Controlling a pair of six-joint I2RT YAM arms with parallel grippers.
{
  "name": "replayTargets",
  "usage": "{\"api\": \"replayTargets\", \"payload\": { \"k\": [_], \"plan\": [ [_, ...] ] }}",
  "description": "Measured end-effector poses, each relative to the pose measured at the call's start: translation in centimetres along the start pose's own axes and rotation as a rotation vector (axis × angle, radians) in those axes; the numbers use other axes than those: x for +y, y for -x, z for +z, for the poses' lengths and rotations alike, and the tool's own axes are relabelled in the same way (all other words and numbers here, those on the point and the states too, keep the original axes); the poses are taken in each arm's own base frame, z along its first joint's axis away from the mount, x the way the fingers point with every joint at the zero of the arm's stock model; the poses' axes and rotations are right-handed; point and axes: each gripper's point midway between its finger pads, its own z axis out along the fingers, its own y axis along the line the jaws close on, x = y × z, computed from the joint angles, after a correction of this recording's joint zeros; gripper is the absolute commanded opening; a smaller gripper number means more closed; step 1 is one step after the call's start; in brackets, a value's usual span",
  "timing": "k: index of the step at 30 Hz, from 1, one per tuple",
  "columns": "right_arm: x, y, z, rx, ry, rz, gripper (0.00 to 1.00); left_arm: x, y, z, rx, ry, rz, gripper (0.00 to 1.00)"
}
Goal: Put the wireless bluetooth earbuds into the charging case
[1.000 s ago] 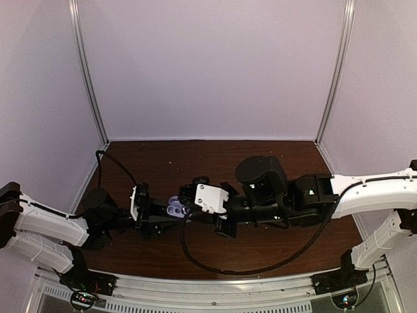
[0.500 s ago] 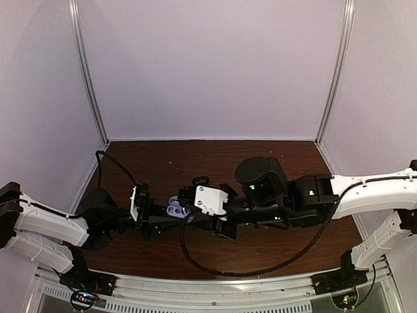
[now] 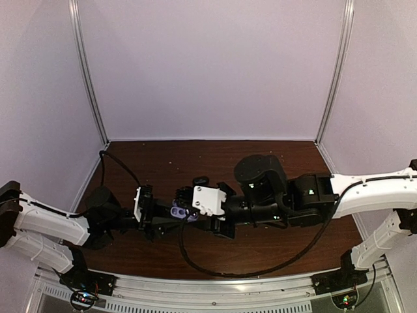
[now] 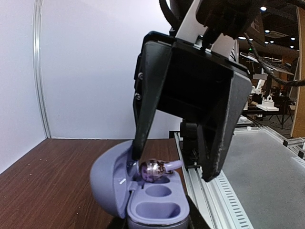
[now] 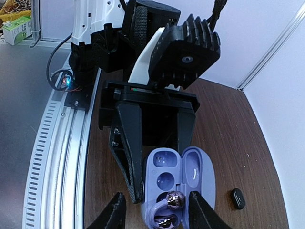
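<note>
Both arms (image 3: 365,189) stretch low to centre frame. Left gripper (image 5: 159,181) clamps case (image 4: 107,181); right gripper (image 4: 172,174) straddles bud (image 4: 153,170), jaws parted.

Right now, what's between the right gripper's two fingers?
One shiny purple earbud, resting at a well of the open charging case. The left wrist view shows it best.

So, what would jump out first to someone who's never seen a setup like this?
At the centre, the left gripper holds an open charging case, lid tipped back. The right gripper, jaws open, hangs just over it. A glossy purple earbud rests at one end of the case's lavender inside.
</note>
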Motion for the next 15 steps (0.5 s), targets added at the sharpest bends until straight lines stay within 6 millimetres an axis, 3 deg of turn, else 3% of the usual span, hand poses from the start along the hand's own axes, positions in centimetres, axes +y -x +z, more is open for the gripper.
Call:
{"api": "replayTargets", "payload": {
  "k": [15],
  "plan": [
    [0.27, -0.55, 0.39, 0.023, 0.011, -0.016, 0.29, -0.15, -0.19, 0.09, 0.007, -0.002, 0.000, 0.00]
  ]
}}
